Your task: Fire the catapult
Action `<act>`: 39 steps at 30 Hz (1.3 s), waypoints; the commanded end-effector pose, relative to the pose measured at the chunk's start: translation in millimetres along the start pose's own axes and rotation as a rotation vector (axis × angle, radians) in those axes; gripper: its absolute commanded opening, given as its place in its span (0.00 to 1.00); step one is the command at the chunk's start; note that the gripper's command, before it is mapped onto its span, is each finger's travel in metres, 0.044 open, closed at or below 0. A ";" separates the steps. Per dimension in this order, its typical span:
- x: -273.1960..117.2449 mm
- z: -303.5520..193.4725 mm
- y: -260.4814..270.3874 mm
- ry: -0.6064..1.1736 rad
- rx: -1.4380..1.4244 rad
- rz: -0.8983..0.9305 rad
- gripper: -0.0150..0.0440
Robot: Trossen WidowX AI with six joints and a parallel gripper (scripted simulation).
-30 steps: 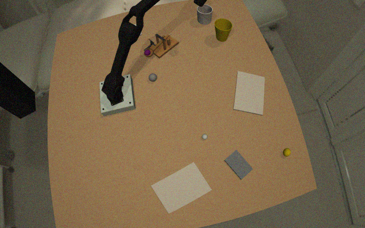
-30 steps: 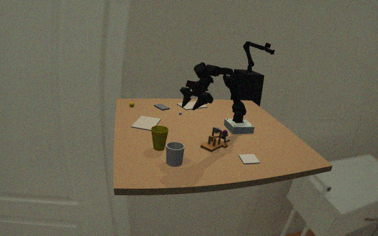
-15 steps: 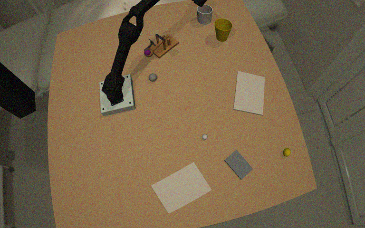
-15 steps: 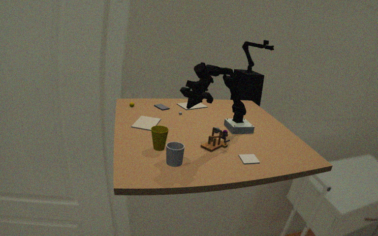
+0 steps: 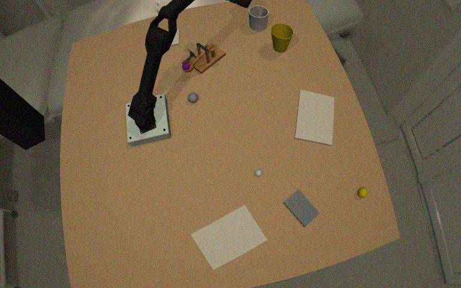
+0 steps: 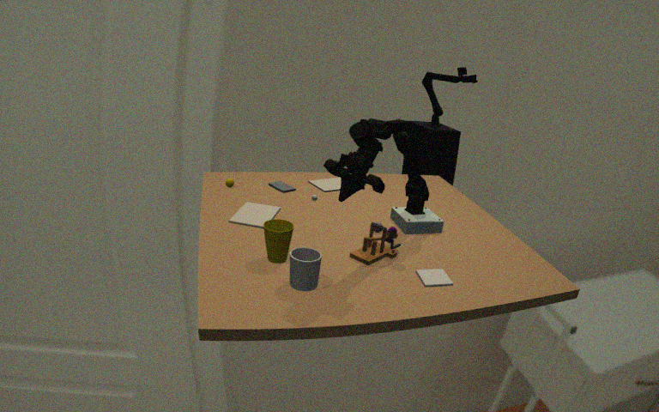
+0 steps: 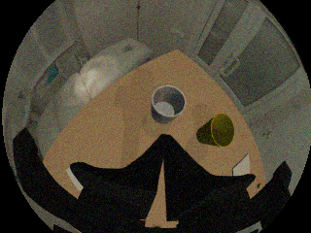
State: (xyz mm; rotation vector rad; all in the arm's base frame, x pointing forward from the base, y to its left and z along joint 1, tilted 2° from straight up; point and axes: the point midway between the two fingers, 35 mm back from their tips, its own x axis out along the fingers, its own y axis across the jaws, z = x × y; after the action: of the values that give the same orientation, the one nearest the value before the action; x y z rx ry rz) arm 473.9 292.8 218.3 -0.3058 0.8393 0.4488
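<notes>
The catapult (image 5: 218,54) (image 6: 367,259) stands on the table, its wooden base pointing roughly toward the two cups. A purple ball (image 5: 186,66) (image 6: 392,231) sits in the cup at its arm's end. The greyish-white mug (image 5: 258,21) (image 6: 305,273) (image 7: 159,116) stands upright, beyond the catapult from the ball end. My gripper (image 6: 341,197) (image 7: 164,138) is shut, with nothing visible between its fingers. It hangs high above the table; in the top view its fingertips are out of frame. The catapult is hidden in the wrist view.
A yellow cup (image 5: 281,39) (image 6: 277,244) (image 7: 207,134) stands beside the mug. A grey ball (image 5: 192,98) lies near my arm's base (image 5: 131,140) (image 6: 423,226). A white ball (image 5: 259,173), yellow ball (image 5: 362,192), grey pad (image 5: 301,207) and several white pads lie about. Another black arm (image 6: 432,94) stands behind.
</notes>
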 end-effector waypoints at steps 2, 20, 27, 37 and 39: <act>-3.9 -16.2 16.3 0.049 -0.104 -0.011 0.25; -11.3 -94.1 72.9 0.272 -0.571 -0.034 0.25; -18.2 -124.6 86.9 0.355 -0.774 -0.041 0.25; -31.4 -166.8 100.8 0.472 -1.074 -0.045 0.25; -34.5 -174.9 102.8 0.496 -1.135 -0.045 0.25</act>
State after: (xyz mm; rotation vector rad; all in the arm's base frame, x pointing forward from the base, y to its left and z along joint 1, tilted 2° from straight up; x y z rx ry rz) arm 300.6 302.2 125.3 -1.4463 0.9884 0.7774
